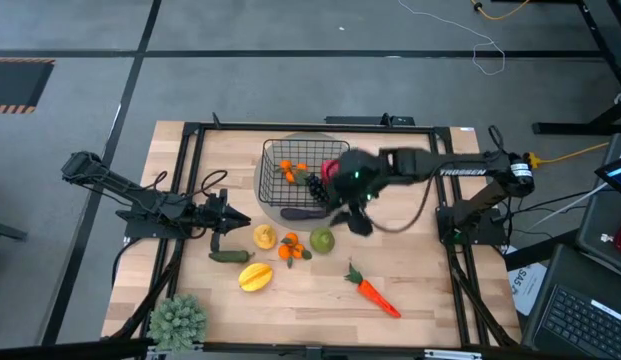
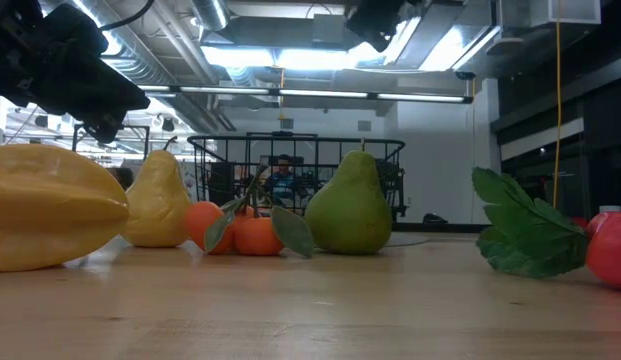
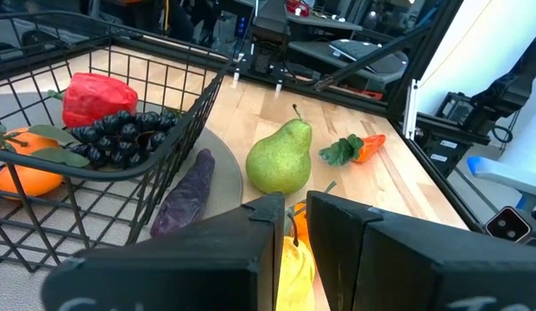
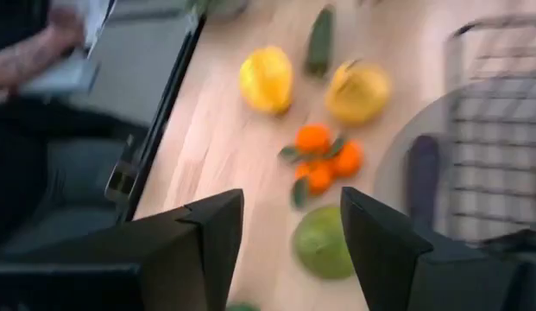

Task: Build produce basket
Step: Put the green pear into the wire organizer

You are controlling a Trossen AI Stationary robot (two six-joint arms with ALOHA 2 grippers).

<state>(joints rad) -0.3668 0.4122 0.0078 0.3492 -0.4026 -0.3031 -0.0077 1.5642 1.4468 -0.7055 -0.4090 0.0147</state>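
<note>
The black wire basket stands on a grey round mat and holds tangerines, dark grapes and a red pepper. A purple eggplant lies on the mat against the basket's near side. My right gripper hangs open and empty above the table, between the basket and the green pear. Near the pear lie tangerines, a yellow pear, a star fruit, a cucumber and a carrot. My left gripper waits left of the produce, fingers drawn to a narrow slit.
A spiky potted plant stands at the table's near left corner. The black frame rails run along the table's edges. Bare wood lies between the green pear and the carrot. A person's arm shows beyond the table's edge.
</note>
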